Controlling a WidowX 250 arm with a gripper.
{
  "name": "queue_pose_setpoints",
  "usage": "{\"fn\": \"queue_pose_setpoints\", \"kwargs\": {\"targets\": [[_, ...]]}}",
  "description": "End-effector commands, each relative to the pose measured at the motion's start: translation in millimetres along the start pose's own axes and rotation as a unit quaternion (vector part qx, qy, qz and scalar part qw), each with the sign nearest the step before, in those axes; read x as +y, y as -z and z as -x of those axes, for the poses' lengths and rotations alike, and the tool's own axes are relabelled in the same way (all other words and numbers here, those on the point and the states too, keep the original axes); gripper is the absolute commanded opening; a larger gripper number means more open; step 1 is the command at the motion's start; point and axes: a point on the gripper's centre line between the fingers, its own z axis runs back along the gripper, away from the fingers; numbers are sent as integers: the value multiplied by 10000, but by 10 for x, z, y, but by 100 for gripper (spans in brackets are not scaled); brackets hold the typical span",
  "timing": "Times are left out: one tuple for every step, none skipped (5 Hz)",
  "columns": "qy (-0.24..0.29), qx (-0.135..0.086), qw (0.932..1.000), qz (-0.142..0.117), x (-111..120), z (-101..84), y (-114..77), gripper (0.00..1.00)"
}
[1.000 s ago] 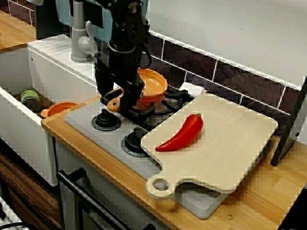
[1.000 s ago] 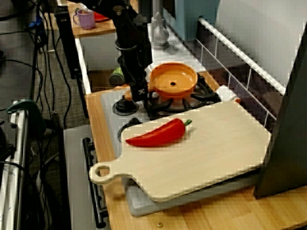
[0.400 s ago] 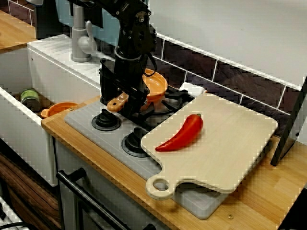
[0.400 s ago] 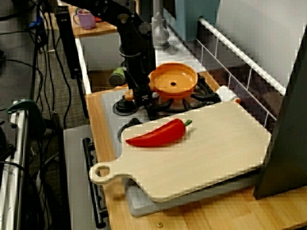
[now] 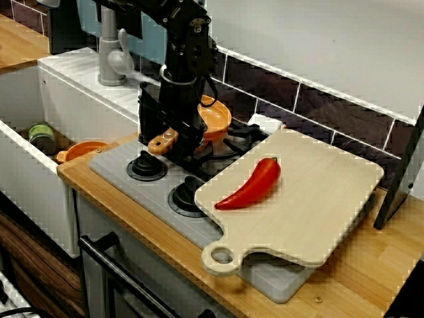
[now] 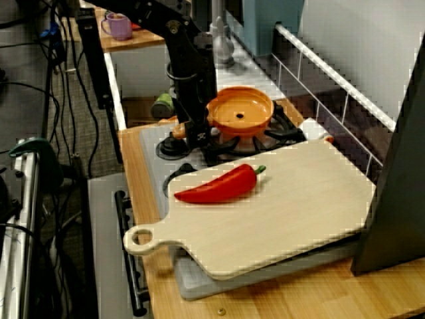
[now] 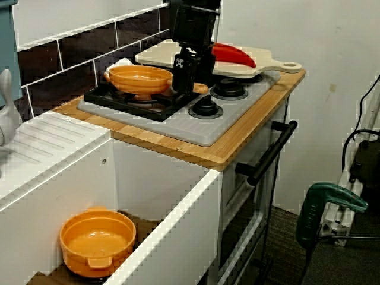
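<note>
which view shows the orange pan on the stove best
The view from the cutting-board end: the pan shows its whole bowl and inside. From the front, the arm hides much of it; from the sink side it is seen side-on.

Three mid-distance views from different sides, sharing stove.

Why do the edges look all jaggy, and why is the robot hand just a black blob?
From the front, the cutting board has a stair-stepped rim: coarse pixels, not blur. From the counter's end, the black gripper at the orange pan swallows light, so it merges into one dark shape. From the sink side, light is soft, with no glare.
</note>
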Motion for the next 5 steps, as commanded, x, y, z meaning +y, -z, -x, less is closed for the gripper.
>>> {"fn": "queue_pose_setpoints", "kwargs": {"targets": [[-50, -184, 9998, -23, 84, -91, -105, 100], [-42, -179, 9998, 4, 97, -94, -115, 100], [44, -258, 9996, 93, 102, -74, -134, 0], [122, -264, 9995, 125, 95, -26, -146, 0], [161, -254, 9994, 163, 90, 5, -178, 0]]}}
